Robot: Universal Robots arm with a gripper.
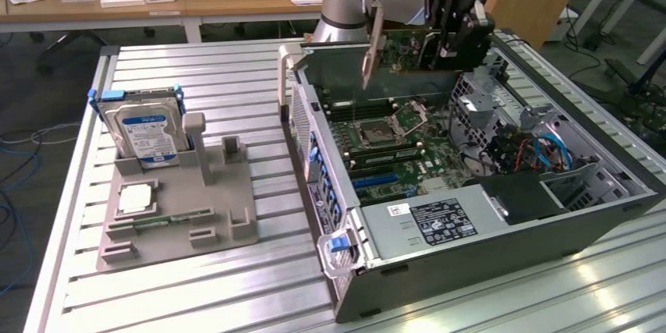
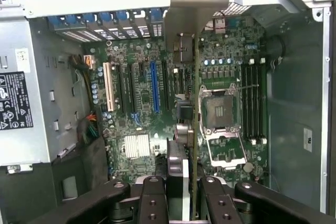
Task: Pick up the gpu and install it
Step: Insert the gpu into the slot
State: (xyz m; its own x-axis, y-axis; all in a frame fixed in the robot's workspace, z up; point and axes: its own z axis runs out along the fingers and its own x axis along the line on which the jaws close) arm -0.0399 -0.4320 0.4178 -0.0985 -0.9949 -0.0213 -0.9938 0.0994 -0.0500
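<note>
**gpu (image 1: 408, 51): up off the tray, hanging over the open case, not yet seated**

Thin green-and-dark circuit card with a silver metal bracket, clamped in the black multi-link gripper (image 2: 182, 203). Fingers closed on the card's upper edge, bracket at the end toward the exterior view's left. Held on edge above the open grey metal tower case (image 1: 582, 224), itself lying on its side on the slatted aluminium desk (image 1: 208, 76). Well clear of the green motherboard (image 1: 391, 138) below, with a plain gap between card and board in the exterior view.

From the wrist view: card seen edge-on, running roughly parallel to the long blue expansion slot (image 2: 154, 85) and the black slots beside it. Not over them, though; closer to the empty silver processor socket (image 2: 218, 111). Cannot tell which slot is meant.

Pick-up: done, by the look of it. Over on the grey plastic fixture tray (image 1: 224, 193), at the exterior view's left, just the thick silver hard drive with blue-white label (image 1: 146, 134) standing upright, the small square silver chip (image 1: 136, 199) lying flat and a thin green memory-stick-like card in a low slot.

Install: not done. No contact with any slot, card hanging free. Remaining, as a judgement: the whole seating of the card in the board.
</note>
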